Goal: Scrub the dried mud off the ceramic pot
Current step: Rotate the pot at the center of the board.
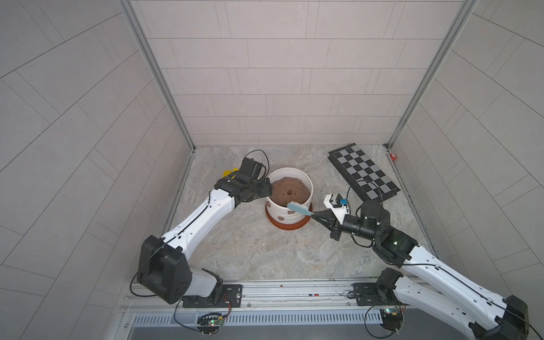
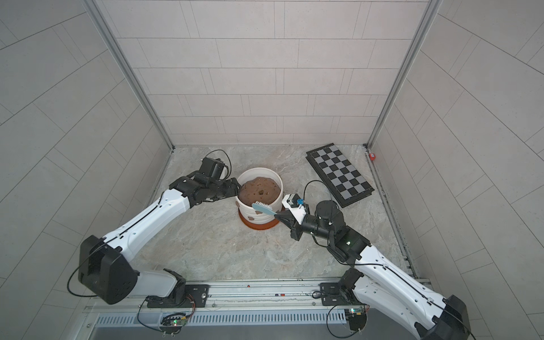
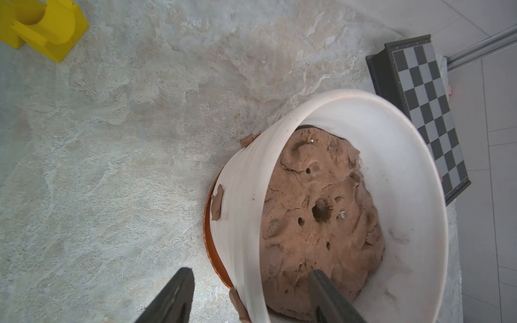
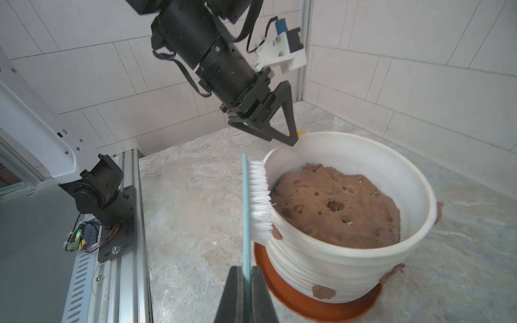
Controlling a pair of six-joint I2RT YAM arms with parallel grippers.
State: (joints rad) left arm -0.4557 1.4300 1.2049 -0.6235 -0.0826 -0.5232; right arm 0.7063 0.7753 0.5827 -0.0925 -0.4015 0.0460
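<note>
The white ribbed ceramic pot (image 1: pixel 284 212) (image 2: pixel 256 214) (image 3: pixel 240 195) (image 4: pixel 321 268) stands mid-table on an orange saucer (image 4: pixel 307 303). Dried mud (image 4: pixel 323 291) (image 3: pixel 216 207) (image 1: pixel 280 218) sticks to its outer wall in small reddish-brown patches. My right gripper (image 4: pixel 246 272) (image 1: pixel 315 215) (image 2: pixel 278 217) is shut on the handle of a light blue brush (image 4: pixel 245 209) (image 1: pixel 298 208). The white bristles (image 4: pixel 260 201) press against the pot's rim, just above one patch. My left gripper (image 3: pixel 249 275) (image 1: pixel 266 188) (image 4: pixel 291 139) is open and straddles the left rim, one finger outside and one over the fill.
A big brown clay mound (image 1: pixel 290 191) with a central hole fills the pot. A folded chessboard (image 1: pixel 363 172) (image 3: pixel 425 112) lies at the back right. A yellow block (image 3: pixel 47 28) (image 1: pixel 229 172) sits behind my left arm. Tiled walls enclose three sides.
</note>
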